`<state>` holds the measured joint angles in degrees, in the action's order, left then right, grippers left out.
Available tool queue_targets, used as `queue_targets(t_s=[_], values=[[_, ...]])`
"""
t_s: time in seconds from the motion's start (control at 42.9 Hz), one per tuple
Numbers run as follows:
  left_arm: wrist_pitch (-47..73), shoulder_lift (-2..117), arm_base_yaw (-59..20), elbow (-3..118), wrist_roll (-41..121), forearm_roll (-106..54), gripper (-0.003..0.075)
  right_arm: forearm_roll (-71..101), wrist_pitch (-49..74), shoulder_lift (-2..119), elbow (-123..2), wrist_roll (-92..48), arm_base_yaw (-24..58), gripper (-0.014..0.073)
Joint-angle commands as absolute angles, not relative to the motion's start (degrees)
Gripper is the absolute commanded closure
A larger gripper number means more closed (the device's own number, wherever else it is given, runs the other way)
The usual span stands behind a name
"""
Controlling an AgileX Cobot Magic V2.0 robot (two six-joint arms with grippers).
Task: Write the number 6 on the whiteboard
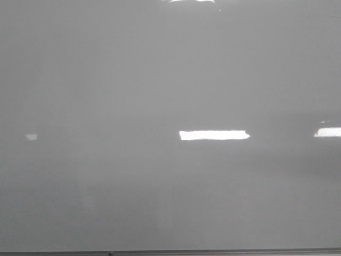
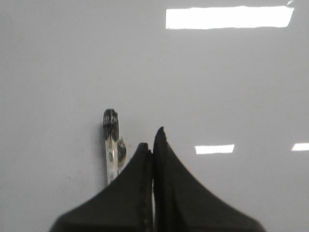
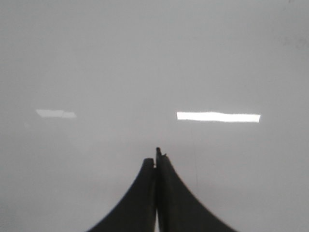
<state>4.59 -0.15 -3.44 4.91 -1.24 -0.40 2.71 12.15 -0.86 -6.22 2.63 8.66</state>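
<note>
whiteboard: we see the whiteboard (image 1: 133,80) filling the front view as a glossy pale grey sheet; a thin dark edge runs along its bottom; neither arm shows in this view

reflections: we log a bright reflection (image 1: 214,135) near the board's middle; a cut-off one at the right edge, a faint one at the left, another at the top

number 6: we find no black stroke on the board in any view; we cannot tell where a 6 would be

left gripper: in the left wrist view the left gripper (image 2: 153,140) has its two dark fingers pressed together, no gap between the tips; nothing visible between them

marker: we note a marker (image 2: 112,145) lying flat on the board just beside the left gripper's fingers; clear barrel, dark end pointing away from the claw; its near end is hidden behind a finger

right gripper: in the right wrist view the right gripper (image 3: 157,157) is likewise closed tight over bare board; we see nothing in its grasp
</note>
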Motion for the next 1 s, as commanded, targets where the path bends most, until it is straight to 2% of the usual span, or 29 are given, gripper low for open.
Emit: queue_targets(t_s=[0.0,0.14,0.396,0.466,0.513,0.56,0.606,0.629,0.653,0.699,0.769,0.816,0.863,0.979], values=[[4.5,3.3,-3.9,13.1,-1.9,-1.1,0.0741,2.1,11.7,2.2,-14.1,2.3,8.7,0.0662],[12.4,11.5,-3.9,21.5,-1.9,-0.8,0.0741,2.1,14.3,10.7,-21.3,2.3,8.7,0.0662],[11.5,19.5,-3.9,24.7,-1.9,0.0,0.0739,2.1,9.3,21.7,-24.6,2.3,8.7,0.0659],[11.5,19.6,-3.9,24.7,-1.9,0.0,0.0720,2.1,9.1,22.0,-24.6,2.3,8.7,0.0621],[11.5,19.6,-3.9,24.7,-1.9,0.0,0.0675,2.1,9.0,22.0,-24.6,2.3,8.7,0.0562],[11.5,19.6,-3.9,24.7,-1.9,0.0,0.0586,2.1,8.9,22.0,-24.6,2.3,8.7,0.0480],[11.5,19.6,-3.9,24.7,-1.9,0.0,0.0479,2.1,9.0,22.0,-24.6,2.3,8.7,0.0362],[11.6,19.6,-3.9,24.7,-1.9,0.0,0.0396,2.1,9.0,22.0,-24.6,2.3,8.7,0.0308],[11.6,19.6,-3.9,24.7,-1.9,0.0,0.0353,2.1,9.0,22.0,-24.5,2.3,8.7,0.0255],[11.6,19.6,-3.9,24.7,-1.9,0.0,0.0216,2.1,9.0,22.0,-24.4,2.3,8.7,0.0141],[11.6,19.6,-3.9,24.7,-1.9,0.0,0.0101,2.1,8.9,22.0,-24.4,2.3,8.7,0.0041],[11.4,19.6,-3.9,24.5,-1.9,0.0,0.0064,2.1,8.9,22.0,-24.4,2.3,8.7,0.0002],[10.8,19.6,-3.9,24.3,-1.9,0.0,0.0060,2.1,9.0,22.0,-24.4,2.3,8.7,-0.0014],[10.9,20.4,-3.9,24.3,-1.9,0.0,0.0060,2.1,9.0,22.0,-24.4,2.3,8.7,-0.0006]])
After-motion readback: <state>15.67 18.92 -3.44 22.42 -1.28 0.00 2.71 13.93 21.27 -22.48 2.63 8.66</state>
